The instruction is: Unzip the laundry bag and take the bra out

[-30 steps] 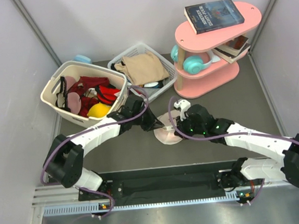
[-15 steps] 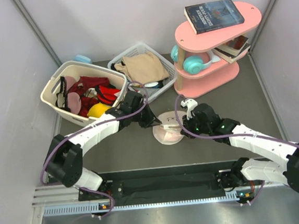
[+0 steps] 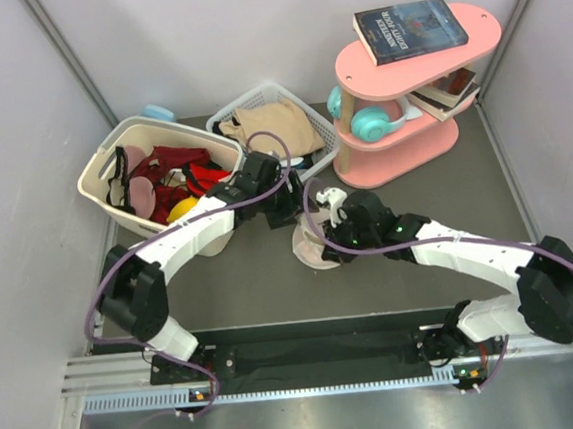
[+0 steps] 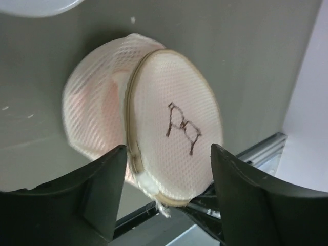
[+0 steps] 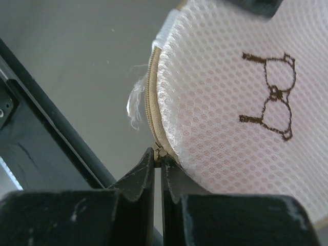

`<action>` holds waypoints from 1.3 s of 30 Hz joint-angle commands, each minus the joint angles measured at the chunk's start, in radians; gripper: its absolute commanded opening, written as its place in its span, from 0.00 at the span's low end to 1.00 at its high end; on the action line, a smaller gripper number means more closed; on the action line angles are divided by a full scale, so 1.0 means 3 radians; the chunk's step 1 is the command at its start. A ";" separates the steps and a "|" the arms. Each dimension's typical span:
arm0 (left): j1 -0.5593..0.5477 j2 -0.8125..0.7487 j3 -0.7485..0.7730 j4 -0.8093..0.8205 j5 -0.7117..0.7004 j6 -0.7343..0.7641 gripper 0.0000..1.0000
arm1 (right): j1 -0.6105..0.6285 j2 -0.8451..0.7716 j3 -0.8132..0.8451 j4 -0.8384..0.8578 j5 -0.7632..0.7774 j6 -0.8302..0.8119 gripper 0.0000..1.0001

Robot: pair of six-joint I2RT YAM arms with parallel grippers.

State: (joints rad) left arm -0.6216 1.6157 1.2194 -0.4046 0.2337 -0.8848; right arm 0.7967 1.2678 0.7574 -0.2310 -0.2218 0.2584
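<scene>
Mesh pouch first: the laundry bag [image 3: 317,250] is lying on the grey table [image 3: 243,291] between the two arms, and I am reading it as a round dome of cream-white honeycomb mesh, soft and slightly crumpled. A tan zip [image 4: 131,123] is running round its rim, and a thin dark bra-shaped logo [image 4: 182,128] is sitting on the flatter face. The bra [image 4: 108,108] is showing only as a pink blur through the mesh, inside the pouch. My right gripper [image 5: 159,156] is pinching closed on the zip pull [image 5: 159,150] at the bag's edge, with the logo face just above its black fingers and frayed white threads [image 5: 134,105] sticking out beside the zip. My left gripper [image 4: 168,154] is standing wide, one finger on each side of the pouch, and I am not seeing either one touching it. The top view is giving me what the wrists are not: both arms meeting at the pouch, with the cream laundry basket [image 3: 93,179] of red garments well apart at the back left.
</scene>
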 commanded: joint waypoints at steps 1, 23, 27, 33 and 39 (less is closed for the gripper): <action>-0.0004 -0.0481 -0.0152 -0.0441 -0.0288 0.0025 0.73 | 0.0095 0.0212 0.0364 0.0258 -0.0104 0.0008 0.00; -0.0050 -0.0549 -0.0874 0.0459 -0.0027 -0.0645 0.31 | 0.0341 0.0585 0.0569 0.0243 -0.0150 -0.0074 0.00; -0.0050 -0.0498 -0.0869 0.0484 0.0004 -0.0645 0.00 | 0.0341 0.0596 0.0569 0.0213 -0.0145 -0.0079 0.00; -0.0045 -0.0503 -0.0879 0.0459 -0.0042 -0.0604 0.00 | 0.0325 0.0616 0.0554 0.0151 -0.0135 -0.0069 0.00; 0.0042 -0.0538 -0.0884 0.0377 -0.0063 -0.0492 0.00 | 0.0208 0.0514 0.0431 0.0131 -0.0104 -0.0008 0.00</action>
State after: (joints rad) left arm -0.6319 1.4662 0.9333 -0.2993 0.2279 -1.0706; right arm 0.8803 1.4532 0.8845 -0.2062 -0.2600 0.2546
